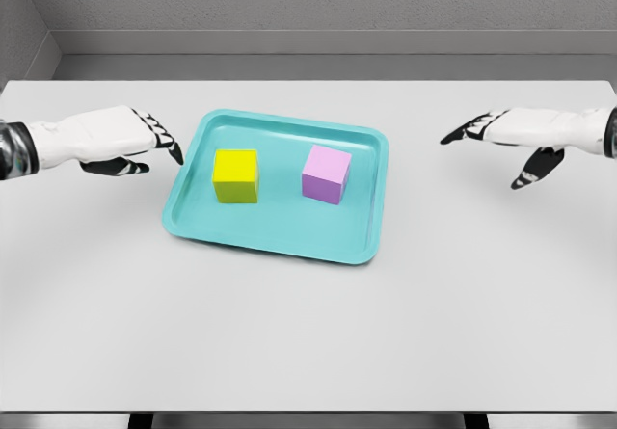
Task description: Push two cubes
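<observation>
Cubes are sitting apart in the teal tray (369,207), yellow cube (235,175) left, purple cube (326,174) right, untouched. I am holding my left hand (120,140) and right hand (511,138) outside it, fingers spread, gripping nothing; pushing seems unstarted.

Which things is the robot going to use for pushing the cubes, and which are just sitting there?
For the job:
yellow cube
pink cube
left hand, open
right hand, open

Just there:
teal tray, holding both cubes
white table
</observation>
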Action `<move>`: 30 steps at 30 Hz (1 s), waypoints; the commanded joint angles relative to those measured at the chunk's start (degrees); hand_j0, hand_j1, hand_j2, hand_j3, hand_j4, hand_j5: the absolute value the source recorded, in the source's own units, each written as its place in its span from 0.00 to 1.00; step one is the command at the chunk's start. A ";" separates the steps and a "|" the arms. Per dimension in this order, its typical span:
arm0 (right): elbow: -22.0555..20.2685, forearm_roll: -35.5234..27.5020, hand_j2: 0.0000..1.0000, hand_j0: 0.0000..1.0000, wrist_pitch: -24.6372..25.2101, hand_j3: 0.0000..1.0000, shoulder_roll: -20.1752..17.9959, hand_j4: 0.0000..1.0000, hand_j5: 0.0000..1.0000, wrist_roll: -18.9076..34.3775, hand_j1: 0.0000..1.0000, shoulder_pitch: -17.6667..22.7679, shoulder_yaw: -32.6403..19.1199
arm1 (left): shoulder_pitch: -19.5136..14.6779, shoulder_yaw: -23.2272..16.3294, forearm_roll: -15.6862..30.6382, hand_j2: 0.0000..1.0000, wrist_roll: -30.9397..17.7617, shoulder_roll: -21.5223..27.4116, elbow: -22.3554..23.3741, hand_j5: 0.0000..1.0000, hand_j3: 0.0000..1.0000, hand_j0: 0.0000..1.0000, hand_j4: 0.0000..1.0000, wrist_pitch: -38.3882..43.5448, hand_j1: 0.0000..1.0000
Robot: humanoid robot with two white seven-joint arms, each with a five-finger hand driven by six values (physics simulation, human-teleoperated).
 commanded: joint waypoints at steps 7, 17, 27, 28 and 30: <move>-0.07 -1.14 1.00 1.00 -0.28 1.00 0.14 1.00 1.00 0.55 1.00 -1.14 0.59 | 0.00 -1.62 -1.14 0.60 0.00 -2.05 -0.22 0.60 0.60 0.60 0.60 0.16 0.60; 0.02 2.73 0.33 0.33 1.85 0.33 4.97 0.33 0.33 0.55 0.33 -4.39 3.76 | 0.00 -1.80 -2.11 0.60 0.00 -3.20 1.28 0.60 0.60 0.60 0.60 0.16 0.60; -0.24 5.19 0.13 0.13 1.67 0.13 10.25 0.13 0.13 0.55 0.13 -9.41 14.39 | -0.70 -1.62 -2.11 0.60 0.00 -4.51 6.46 0.60 0.60 0.60 0.60 0.16 0.60; -0.33 6.50 0.13 0.13 1.67 0.13 10.60 0.13 0.13 0.55 0.13 -9.58 14.57 | -1.05 -1.62 -2.11 0.60 0.00 -4.87 6.46 0.60 0.60 0.60 0.60 0.16 0.60; -0.33 7.30 0.13 0.13 1.67 0.13 11.65 0.13 0.13 0.55 0.13 -9.93 15.62 | -1.49 -1.71 -2.02 0.60 0.00 -5.57 6.20 0.60 0.60 0.60 0.60 0.16 0.60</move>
